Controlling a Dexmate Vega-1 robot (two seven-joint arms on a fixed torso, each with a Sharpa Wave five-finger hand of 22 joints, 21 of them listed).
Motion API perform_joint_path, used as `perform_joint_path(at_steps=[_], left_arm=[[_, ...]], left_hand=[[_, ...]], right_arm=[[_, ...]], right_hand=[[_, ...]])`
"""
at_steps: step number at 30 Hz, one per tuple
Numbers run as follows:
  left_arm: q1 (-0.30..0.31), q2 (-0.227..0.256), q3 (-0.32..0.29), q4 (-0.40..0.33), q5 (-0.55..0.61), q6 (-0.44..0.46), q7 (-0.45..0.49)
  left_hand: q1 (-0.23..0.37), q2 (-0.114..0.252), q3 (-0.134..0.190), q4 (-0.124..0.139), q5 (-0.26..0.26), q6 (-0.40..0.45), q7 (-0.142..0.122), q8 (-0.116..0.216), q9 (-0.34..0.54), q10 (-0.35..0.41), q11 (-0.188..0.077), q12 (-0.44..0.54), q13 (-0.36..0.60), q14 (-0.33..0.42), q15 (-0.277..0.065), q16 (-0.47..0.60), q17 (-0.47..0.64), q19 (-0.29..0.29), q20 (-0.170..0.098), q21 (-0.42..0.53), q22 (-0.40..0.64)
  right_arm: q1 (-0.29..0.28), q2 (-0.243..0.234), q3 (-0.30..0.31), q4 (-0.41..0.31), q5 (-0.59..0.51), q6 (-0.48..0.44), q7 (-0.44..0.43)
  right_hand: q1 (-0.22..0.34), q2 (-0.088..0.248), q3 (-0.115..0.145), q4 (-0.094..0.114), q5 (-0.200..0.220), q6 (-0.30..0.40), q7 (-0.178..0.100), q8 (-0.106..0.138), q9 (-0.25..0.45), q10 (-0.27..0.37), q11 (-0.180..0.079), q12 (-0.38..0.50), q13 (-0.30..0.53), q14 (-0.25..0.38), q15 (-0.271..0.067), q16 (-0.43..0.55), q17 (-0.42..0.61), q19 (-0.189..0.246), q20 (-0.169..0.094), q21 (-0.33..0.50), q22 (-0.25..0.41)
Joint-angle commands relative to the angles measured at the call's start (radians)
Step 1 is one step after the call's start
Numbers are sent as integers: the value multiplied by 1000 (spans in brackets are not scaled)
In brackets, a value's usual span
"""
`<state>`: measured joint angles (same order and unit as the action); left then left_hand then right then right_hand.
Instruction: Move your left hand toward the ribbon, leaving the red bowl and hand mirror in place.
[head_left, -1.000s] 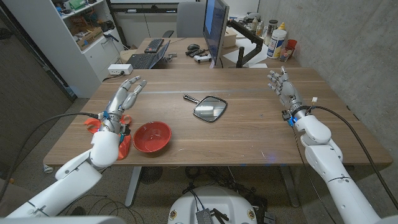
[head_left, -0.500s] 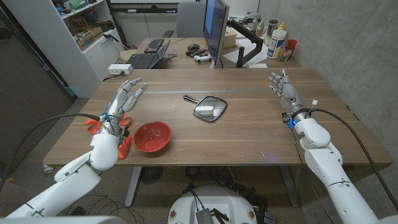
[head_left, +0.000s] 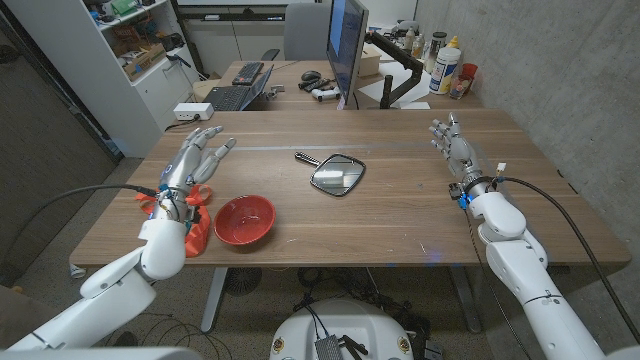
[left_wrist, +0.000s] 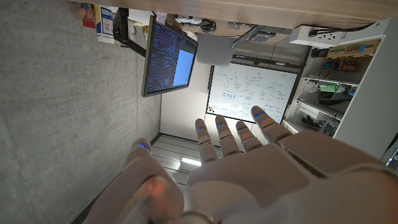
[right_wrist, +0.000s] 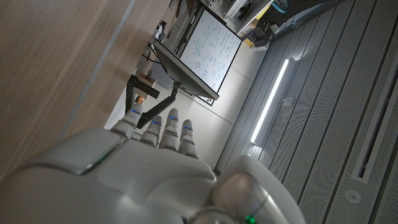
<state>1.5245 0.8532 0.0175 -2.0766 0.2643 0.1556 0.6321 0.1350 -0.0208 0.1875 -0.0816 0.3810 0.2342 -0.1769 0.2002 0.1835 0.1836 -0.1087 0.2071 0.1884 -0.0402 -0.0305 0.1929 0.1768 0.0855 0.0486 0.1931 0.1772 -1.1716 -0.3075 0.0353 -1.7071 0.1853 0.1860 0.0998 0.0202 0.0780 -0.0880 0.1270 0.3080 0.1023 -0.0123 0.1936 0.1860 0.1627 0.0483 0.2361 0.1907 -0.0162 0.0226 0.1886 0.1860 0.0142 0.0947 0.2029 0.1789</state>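
A red ribbon lies at the table's left front, partly hidden behind my left wrist and forearm. My left hand is raised above it, fingers spread and empty; its palm shows in the left wrist view. The red bowl sits just right of the ribbon. Further in, near the table's middle, the hand mirror lies with its black handle pointing left. My right hand stands at the right side, fingers up and apart, holding nothing; it also shows in the right wrist view.
The wooden table ends close in front of the bowl and ribbon. Behind its far edge stand a monitor, keyboards and bottles. A shelf unit stands at the back left.
My left hand has drifted slightly left and nearer the table's front, over the ribbon. The right hand has shifted a little. Bowl and mirror have not moved.
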Motion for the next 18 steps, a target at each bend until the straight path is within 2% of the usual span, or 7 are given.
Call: perform_joint_path(at_steps=[1, 15, 17, 18], left_arm=[[15, -26, -17, 26, 4, -8, 16], [46, -40, -42, 38, -12, -10, 14], [48, -47, -40, 39, -13, -6, 17], [50, -49, -40, 38, -15, -3, 16]], left_hand=[[13, 4, 3, -8, 1, 8, -2, 7, 3, 6, -1, 2, 2, 6, -36, 1, 3, 8, -1, 7, 1], [19, 7, 5, -12, 0, 8, 0, 5, 3, 5, 1, 0, 2, 6, -32, 0, 4, 3, 3, 5, 2], [19, 7, 5, -12, 0, 8, 1, 5, 3, 5, 3, 0, 2, 5, -31, -1, 4, 3, 4, 5, 2], [19, 7, 5, -12, 0, 8, 1, 5, 3, 5, 3, 0, 2, 6, -31, -1, 4, 3, 3, 5, 2]], right_arm=[[-6, 8, -15, -17, -21, -19, -27], [1, 5, -25, -11, -35, -33, -33], [3, 6, -28, -7, -39, -32, -37], [5, 5, -29, -5, -38, -30, -36]], right_hand=[[2, 23, -1, 8, 10, 9, 0, 3, 3, 12, 2, 4, 3, -8, 2, -1, 3, -15, 3, -3, 6], [4, 26, 0, 7, 12, 14, -1, 4, 3, 14, 3, 4, 3, -9, -18, -1, 3, -14, -1, -2, 6], [5, 26, 0, 7, 12, 16, -1, 4, 3, 14, 4, 5, 3, -11, -31, -2, 2, -13, -11, -1, 6], [7, 27, 0, 7, 12, 22, 3, 6, 3, 15, 0, 4, 2, -10, -44, -1, 2, -9, -24, 0, 5]])
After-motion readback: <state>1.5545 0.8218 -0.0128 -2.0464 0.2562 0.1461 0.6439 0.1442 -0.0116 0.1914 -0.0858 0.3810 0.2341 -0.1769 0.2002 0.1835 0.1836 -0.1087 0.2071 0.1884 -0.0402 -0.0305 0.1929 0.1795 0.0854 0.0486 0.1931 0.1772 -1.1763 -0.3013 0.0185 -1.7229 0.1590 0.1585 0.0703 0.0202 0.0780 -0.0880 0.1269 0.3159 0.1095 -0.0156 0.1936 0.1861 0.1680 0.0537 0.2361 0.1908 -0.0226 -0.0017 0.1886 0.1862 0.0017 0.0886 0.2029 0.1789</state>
